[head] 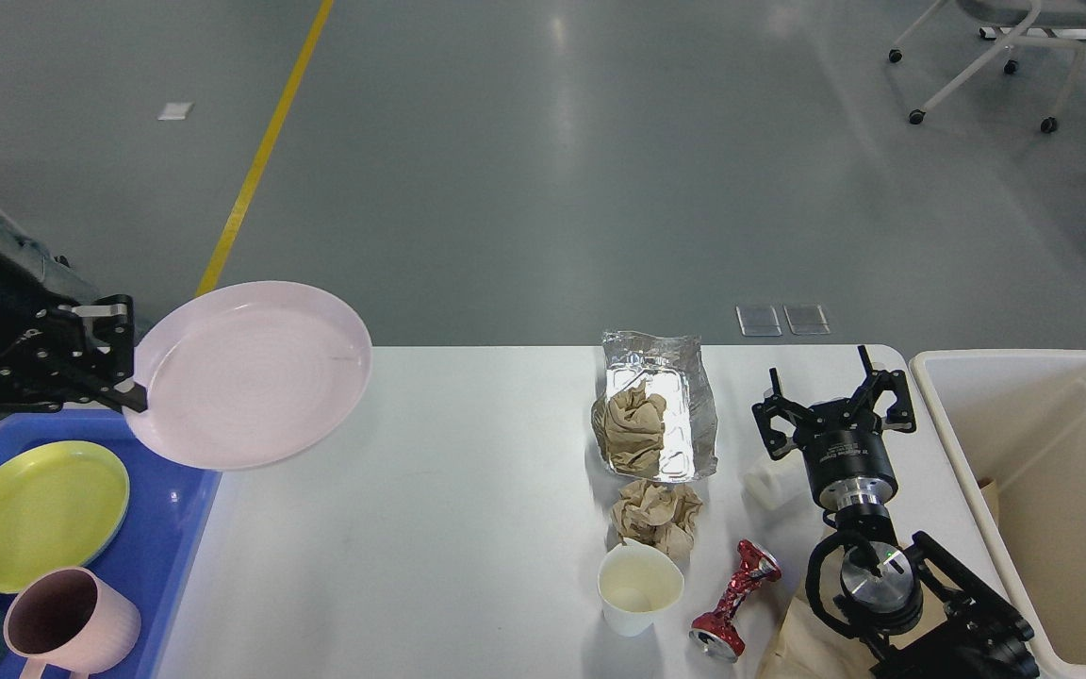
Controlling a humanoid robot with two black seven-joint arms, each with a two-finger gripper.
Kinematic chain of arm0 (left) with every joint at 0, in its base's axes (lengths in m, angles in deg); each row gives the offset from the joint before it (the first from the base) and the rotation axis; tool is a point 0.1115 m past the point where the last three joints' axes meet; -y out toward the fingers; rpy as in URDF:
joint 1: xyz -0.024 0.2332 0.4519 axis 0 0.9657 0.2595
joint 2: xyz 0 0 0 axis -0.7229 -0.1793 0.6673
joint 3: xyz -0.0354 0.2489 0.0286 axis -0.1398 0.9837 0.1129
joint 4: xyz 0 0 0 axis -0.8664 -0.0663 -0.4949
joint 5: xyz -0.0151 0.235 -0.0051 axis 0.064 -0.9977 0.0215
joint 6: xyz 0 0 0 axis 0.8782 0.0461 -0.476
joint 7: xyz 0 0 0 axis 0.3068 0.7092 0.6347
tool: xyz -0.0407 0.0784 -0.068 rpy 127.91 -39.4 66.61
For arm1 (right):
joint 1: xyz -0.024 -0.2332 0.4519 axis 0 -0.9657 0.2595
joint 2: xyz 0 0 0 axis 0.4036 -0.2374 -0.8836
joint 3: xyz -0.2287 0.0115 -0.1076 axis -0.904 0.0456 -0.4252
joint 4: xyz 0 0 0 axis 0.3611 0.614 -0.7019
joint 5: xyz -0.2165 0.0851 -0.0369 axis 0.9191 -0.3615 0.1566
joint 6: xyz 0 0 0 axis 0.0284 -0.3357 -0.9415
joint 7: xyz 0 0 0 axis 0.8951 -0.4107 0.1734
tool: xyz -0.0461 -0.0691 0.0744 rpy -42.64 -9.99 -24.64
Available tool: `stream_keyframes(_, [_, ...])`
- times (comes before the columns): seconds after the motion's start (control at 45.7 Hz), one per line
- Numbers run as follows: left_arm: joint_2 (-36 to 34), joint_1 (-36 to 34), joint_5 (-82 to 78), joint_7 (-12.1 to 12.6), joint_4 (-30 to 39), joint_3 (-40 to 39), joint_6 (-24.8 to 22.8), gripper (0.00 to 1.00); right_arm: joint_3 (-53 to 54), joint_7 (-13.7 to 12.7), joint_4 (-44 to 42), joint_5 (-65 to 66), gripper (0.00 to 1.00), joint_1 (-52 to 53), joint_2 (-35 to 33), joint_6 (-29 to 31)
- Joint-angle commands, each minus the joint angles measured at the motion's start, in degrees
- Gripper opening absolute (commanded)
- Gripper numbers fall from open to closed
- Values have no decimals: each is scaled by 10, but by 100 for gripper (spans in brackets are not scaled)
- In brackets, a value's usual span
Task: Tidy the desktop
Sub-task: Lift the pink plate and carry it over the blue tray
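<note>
Left fingers (128, 363) grasping pink plate (251, 372) above desktop (430, 528) left edge; right fingers (835, 391) released, over desktop.

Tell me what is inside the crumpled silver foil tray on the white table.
The crumpled silver foil tray holds a wad of crumpled brown paper at its near left. The rest shows bare, shiny foil. Whatever lies under the wad is hidden.

Blue tray (180, 528) at left: yellow plate (34, 514), pink mug (67, 622). Pink plate (251, 372) tilted above tray edge. Centre: foil container (670, 401) holding crumpled paper; paper wad (656, 514), white cup (639, 589), crushed red can (736, 599). Cream bin (1038, 490) at right.
</note>
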Motion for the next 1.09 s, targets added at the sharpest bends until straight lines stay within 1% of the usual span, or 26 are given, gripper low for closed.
stream_keyframes(0.0, [-39, 92, -13, -39, -99, 18, -24, 0, 0, 0, 0, 0, 100, 0, 0, 0])
stream_keyframes(0.044, [-54, 125, -23, -66, -131, 15, -32, 0, 0, 0, 0, 0, 100, 0, 0, 0])
stream_keyframes(0.131, [-78, 180, -44, -128, -189, 11, -42, 0, 0, 0, 0, 0, 100, 0, 0, 0])
stream_keyframes(0.197, [-87, 214, -51, -162, -224, 12, -43, 0, 0, 0, 0, 0, 100, 0, 0, 0])
stream_keyframes(0.372, [-122, 335, -42, -232, -348, 10, -41, 0, 0, 0, 0, 0, 100, 0, 0, 0])
stream_keyframes(0.438, [-134, 386, -37, -245, -402, -2, -37, 0, 0, 0, 0, 0, 100, 0, 1, 0])
stream_keyframes(0.482, [-136, 426, -26, -245, -438, -19, -37, 0, 0, 0, 0, 0, 100, 0, 0, 0])
stream_keyframes(0.569, [-137, 522, -4, -242, -498, -68, -37, 0, 0, 0, 0, 0, 100, 0, 0, 0])
stream_keyframes(0.613, [-136, 564, 0, -234, -520, -97, -37, 0, 0, 0, 0, 0, 100, 0, 0, 0])
stream_keyframes(0.635, [-133, 586, 1, -223, -534, -118, -36, 0, 0, 0, 0, 0, 100, 0, 0, 0])
stream_keyframes(0.679, [-132, 606, 1, -194, -542, -147, -33, 0, 0, 0, 0, 0, 100, 0, 0, 0])
stream_keyframes(0.723, [-133, 620, 1, -154, -545, -177, -24, 0, 0, 0, 0, 0, 100, 0, 0, 0])
stream_keyframes(0.766, [-134, 623, 2, -107, -545, -206, -7, 0, 0, 0, 0, 0, 100, 0, 0, 0])
stream_keyframes(0.81, [-134, 624, 2, -70, -545, -233, 11, 0, 0, 0, 0, 0, 100, 0, 0, 0])
stream_keyframes(0.854, [-133, 628, 2, -42, -545, -253, 29, 0, 0, 0, 0, 0, 100, 0, 0, 0])
stream_keyframes(0.876, [-133, 634, 2, -33, -545, -262, 36, 0, 0, 0, 0, 1, 100, 0, 0, 0])
stream_keyframes(0.92, [-134, 647, 3, -17, -546, -278, 50, 0, 0, 0, 0, 0, 100, 0, 0, 0])
stream_keyframes(0.964, [-133, 658, 3, -7, -546, -294, 66, 0, 0, 0, 0, 0, 100, 0, 0, 0])
stream_keyframes(1.073, [-124, 687, 2, 4, -546, -332, 106, 0, 0, 0, 0, 1, 100, 0, 0, 0])
